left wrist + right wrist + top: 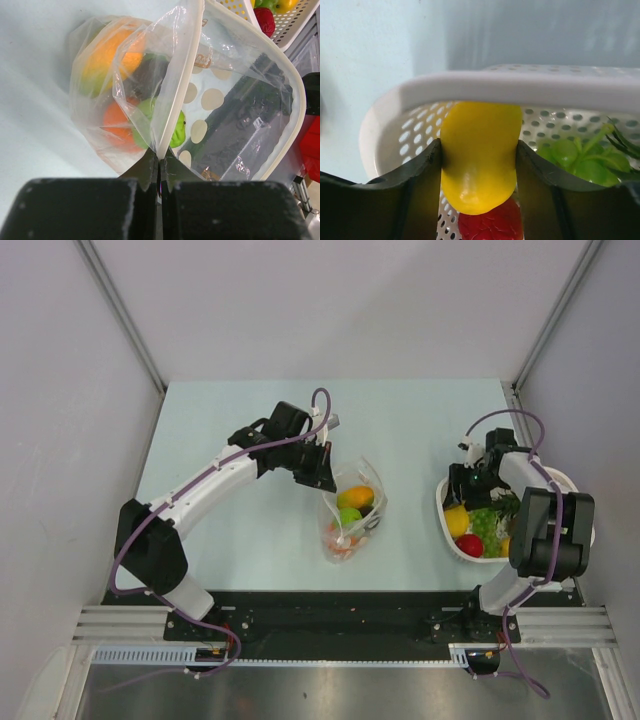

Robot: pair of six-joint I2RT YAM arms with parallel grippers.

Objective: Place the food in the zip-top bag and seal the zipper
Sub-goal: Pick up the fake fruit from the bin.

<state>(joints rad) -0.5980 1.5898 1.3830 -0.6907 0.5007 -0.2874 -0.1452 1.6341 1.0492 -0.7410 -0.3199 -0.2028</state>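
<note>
Yellow food piece clamped in right hand at basket rim. Left hand pinches zipper of zip-top bag lying on tabletop, mouth apparently open. Risk: thin film slips free, mouth collapses, piece misses.

The black right gripper pinches a yellow fruit; red piece beneath, green grapes beside, white perforated basket. At the left gripper, the clear bag bears beige dots.

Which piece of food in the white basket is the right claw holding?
The yellow fruit: the right claw presses it from both sides. The red piece below it and the green grapes beside it lie untouched.
</note>
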